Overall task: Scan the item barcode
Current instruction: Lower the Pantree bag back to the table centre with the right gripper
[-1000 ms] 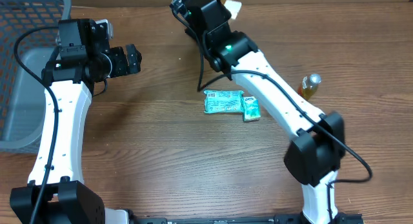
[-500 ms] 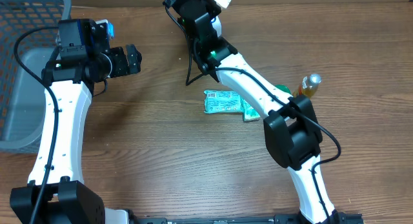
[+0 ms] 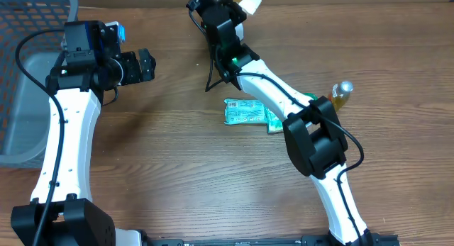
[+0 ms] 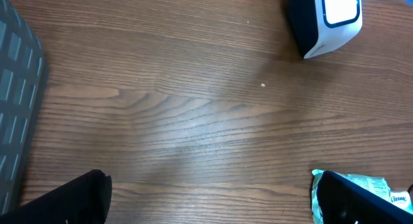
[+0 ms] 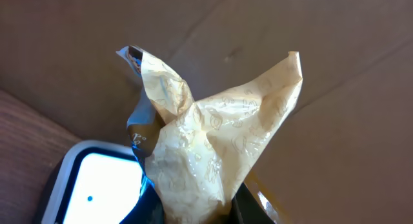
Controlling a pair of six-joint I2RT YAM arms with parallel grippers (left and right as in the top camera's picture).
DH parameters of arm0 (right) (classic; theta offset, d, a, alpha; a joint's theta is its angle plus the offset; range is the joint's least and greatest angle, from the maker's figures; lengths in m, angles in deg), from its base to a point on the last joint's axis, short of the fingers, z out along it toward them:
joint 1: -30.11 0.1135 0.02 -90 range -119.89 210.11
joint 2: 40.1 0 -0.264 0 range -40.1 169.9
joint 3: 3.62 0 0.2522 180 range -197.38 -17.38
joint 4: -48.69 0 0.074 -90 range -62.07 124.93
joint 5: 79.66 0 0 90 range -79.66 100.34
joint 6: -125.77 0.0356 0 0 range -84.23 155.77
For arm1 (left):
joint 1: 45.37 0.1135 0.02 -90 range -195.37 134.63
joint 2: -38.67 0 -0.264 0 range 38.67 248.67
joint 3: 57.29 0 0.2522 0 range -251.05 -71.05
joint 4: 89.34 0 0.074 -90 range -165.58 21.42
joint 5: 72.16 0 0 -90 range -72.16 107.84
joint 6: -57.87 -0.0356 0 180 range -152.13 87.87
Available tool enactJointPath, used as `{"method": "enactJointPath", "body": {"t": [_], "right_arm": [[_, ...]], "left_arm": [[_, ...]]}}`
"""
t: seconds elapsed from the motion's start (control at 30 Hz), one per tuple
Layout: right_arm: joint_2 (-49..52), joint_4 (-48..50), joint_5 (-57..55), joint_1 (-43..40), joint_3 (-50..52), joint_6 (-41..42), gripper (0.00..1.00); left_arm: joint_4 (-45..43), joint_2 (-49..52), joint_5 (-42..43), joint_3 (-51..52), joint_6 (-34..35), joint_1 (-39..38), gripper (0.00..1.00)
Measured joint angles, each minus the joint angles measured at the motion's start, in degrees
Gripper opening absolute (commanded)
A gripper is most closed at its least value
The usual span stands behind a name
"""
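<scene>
The right gripper [image 3: 234, 1] is squeezing the crinkly yellow packet [image 5: 213, 153] and holding it just above the scanner [image 5: 97, 185] so that it can be scanned, while the left gripper [image 4: 213, 204] is hanging wide open, far from the scanner.

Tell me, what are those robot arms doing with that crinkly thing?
The right gripper is shut on a crinkly yellow packet and holds it up right beside the white scanner at the back of the table. The left gripper hangs open over bare wood, holding nothing. Some green packets and a little bottle wait on the table, and a grey basket sits at the left.
</scene>
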Motion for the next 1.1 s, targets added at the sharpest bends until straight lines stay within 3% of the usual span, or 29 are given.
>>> {"method": "enactJointPath", "body": {"t": [0.43,0.77,1.1], "right_arm": [[0.4,-5.5,3.7,-0.8,0.0,10.1,0.04],[-0.4,-7.6,1.4,-1.1,0.0,11.9,0.04],[-15.3,-33.9,12.8,-1.0,0.0,26.1,0.04]], "left_arm": [[0.0,0.0,0.0,0.0,0.0,0.0,1.0],[0.0,0.0,0.0,0.0,0.0,0.0,0.99],[0.0,0.0,0.0,0.0,0.0,0.0,0.99]]}}
